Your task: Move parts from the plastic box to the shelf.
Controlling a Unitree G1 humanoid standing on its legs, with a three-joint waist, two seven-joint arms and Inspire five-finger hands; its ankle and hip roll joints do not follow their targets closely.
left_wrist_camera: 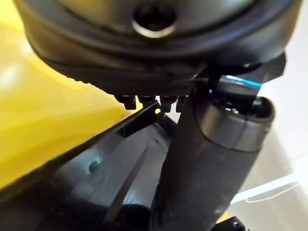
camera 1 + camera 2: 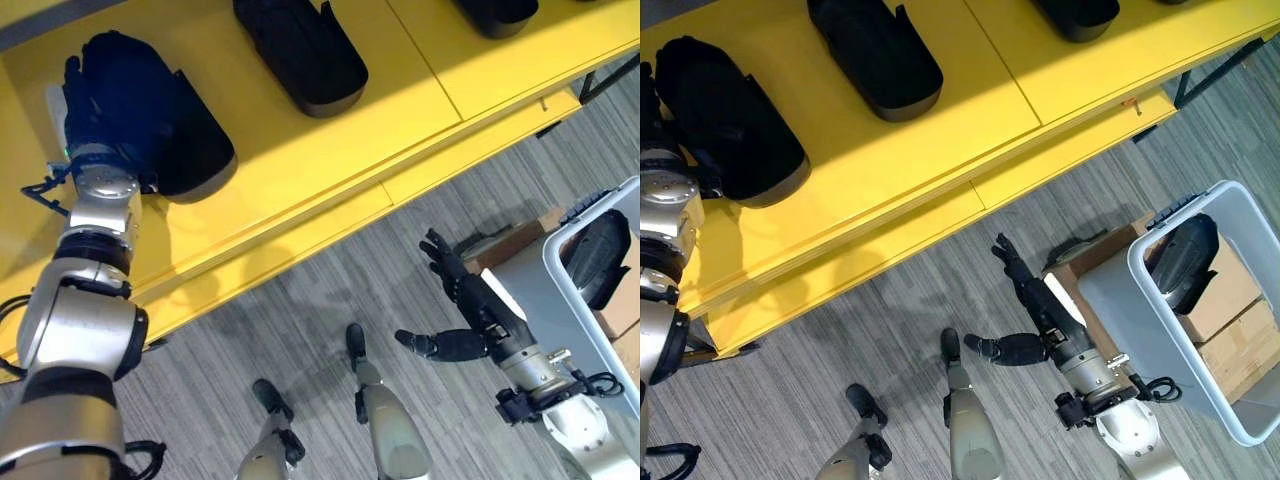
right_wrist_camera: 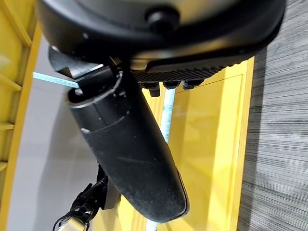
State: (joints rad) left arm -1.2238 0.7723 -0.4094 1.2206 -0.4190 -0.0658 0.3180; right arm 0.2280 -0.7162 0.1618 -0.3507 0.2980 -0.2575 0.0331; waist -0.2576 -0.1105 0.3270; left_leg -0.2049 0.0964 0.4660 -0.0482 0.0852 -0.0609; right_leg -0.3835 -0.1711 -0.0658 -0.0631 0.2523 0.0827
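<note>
Placing black part (image 2: 185, 150) on yellow shelf (image 2: 330, 150); left hand (image 2: 110, 100) on it, fingers spread. Right hand (image 2: 465, 300) spread, empty, beside plastic box (image 2: 1160, 330). We advise releasing only once part sits flat.

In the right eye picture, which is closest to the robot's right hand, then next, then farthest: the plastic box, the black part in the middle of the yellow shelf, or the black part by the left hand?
From the right hand:
1. Plastic box, just beside it on the floor, on the robot's right.
2. Middle black part, up on the yellow shelf.
3. Black part at the shelf's far left, by the left hand.
</note>
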